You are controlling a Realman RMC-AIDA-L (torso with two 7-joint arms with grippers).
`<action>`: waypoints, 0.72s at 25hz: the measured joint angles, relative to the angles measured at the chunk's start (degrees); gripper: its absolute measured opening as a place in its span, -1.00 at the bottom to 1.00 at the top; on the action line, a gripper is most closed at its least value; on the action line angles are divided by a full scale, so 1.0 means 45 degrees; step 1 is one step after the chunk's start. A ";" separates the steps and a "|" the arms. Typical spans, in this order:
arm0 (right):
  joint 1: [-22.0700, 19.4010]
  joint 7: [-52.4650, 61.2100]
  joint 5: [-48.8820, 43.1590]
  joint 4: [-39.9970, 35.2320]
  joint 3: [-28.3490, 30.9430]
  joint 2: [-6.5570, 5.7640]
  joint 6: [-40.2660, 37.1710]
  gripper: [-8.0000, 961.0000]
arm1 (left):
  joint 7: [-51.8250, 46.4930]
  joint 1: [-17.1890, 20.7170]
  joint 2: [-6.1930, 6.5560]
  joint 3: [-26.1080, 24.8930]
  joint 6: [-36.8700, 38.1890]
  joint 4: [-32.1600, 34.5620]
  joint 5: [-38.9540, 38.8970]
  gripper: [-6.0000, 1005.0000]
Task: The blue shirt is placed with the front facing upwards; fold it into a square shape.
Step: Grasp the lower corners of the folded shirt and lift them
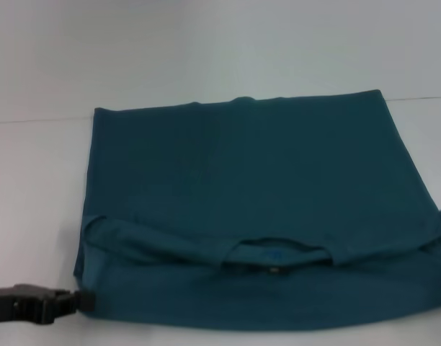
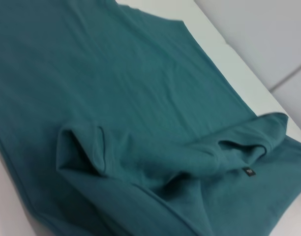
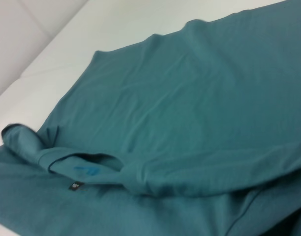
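Head view: the blue shirt [image 1: 249, 209] lies on the white table [image 1: 206, 50] with its near edge held up, folded into a broad rectangular block. Its collar [image 1: 278, 252] sits along the fold line near the shirt's near edge, with a small dark label [image 1: 273, 270] just below the collar opening. My left gripper [image 1: 80, 299] is low at the shirt's near left corner, its dark tip at the hem there. My left fingers are clamped on the fabric. My right gripper does not appear in this view.

Left wrist view: the blue shirt [image 2: 116, 88] fills most of the picture. A raised roll of cloth [image 2: 91, 152] runs across the shirt, and the label [image 2: 248, 171] shows beside the collar opening. The table [image 2: 249, 64] is bare beyond the shirt's far edge. My own fingers are not visible here.

Right wrist view: the blue shirt [image 3: 190, 108] spreads across the table [image 3: 52, 73]. The collar [image 3: 81, 167] lies near the shirt's edge, with the label [image 3: 75, 186] directly beside it. My right fingers are not visible, so their state cannot be told.
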 joint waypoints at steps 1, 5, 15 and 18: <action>-0.0103 -0.0166 -0.0011 -0.0018 0.0011 -0.0004 -0.0186 -0.91 | 0.0042 0.0056 0.0012 -0.0086 0.0294 0.0071 0.0105 -0.93; -0.0472 -0.0697 -0.0254 -0.0076 0.0081 -0.0017 -0.0898 -0.91 | 0.0286 0.0317 0.0034 -0.0276 0.1302 0.0277 0.0158 -0.92; -0.0895 -0.1632 -0.1330 -0.0163 0.0602 0.0024 -0.2219 -0.91 | 0.0916 0.0811 0.0078 -0.0972 0.3104 0.0635 0.0665 -0.90; -0.0941 -0.1729 -0.1780 -0.0163 0.0717 0.0062 -0.2520 -0.91 | 0.1089 0.0890 0.0049 -0.1018 0.3407 0.0766 0.0954 -0.90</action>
